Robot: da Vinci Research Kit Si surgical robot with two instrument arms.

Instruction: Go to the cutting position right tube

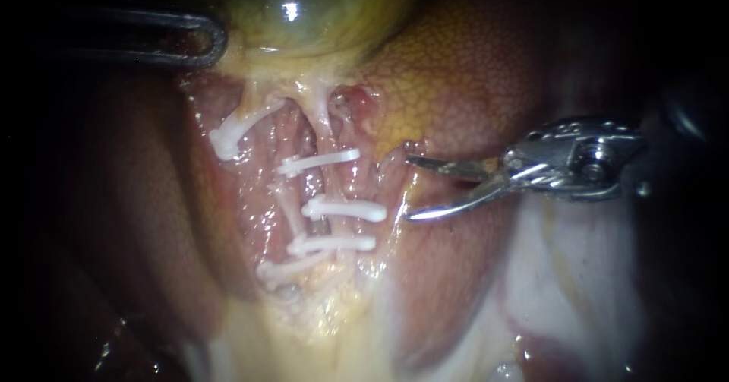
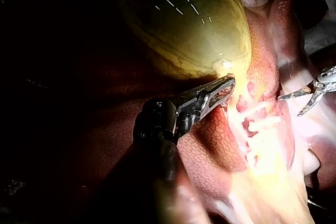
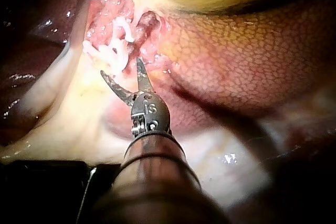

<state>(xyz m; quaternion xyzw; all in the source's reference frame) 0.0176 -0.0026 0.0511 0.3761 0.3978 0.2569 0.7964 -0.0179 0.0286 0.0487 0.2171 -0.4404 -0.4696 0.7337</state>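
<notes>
The greenish gallbladder (image 1: pixel 304 10) lies at the top of the endoscope view. My left instrument (image 1: pixel 190 44) is shut on its lower edge, as the left wrist view shows (image 2: pixel 226 85). Below the gallbladder two thin tubes run down through raw tissue. The right tube (image 1: pixel 328 124) carries three white clips (image 1: pixel 345 211). Other clips (image 1: pixel 228 135) sit on the left tube. My right instrument (image 1: pixel 408 188), a pair of curved blades, stands open just right of the clipped right tube, touching nothing. In the right wrist view its blades (image 3: pixel 121 67) point at the clips (image 3: pixel 113 51).
Mottled orange-brown liver (image 1: pixel 471 71) lies above and behind the right instrument. Pale glistening tissue (image 1: pixel 577 276) spreads at the lower right. Dark liver (image 1: pixel 114 222) fills the left side.
</notes>
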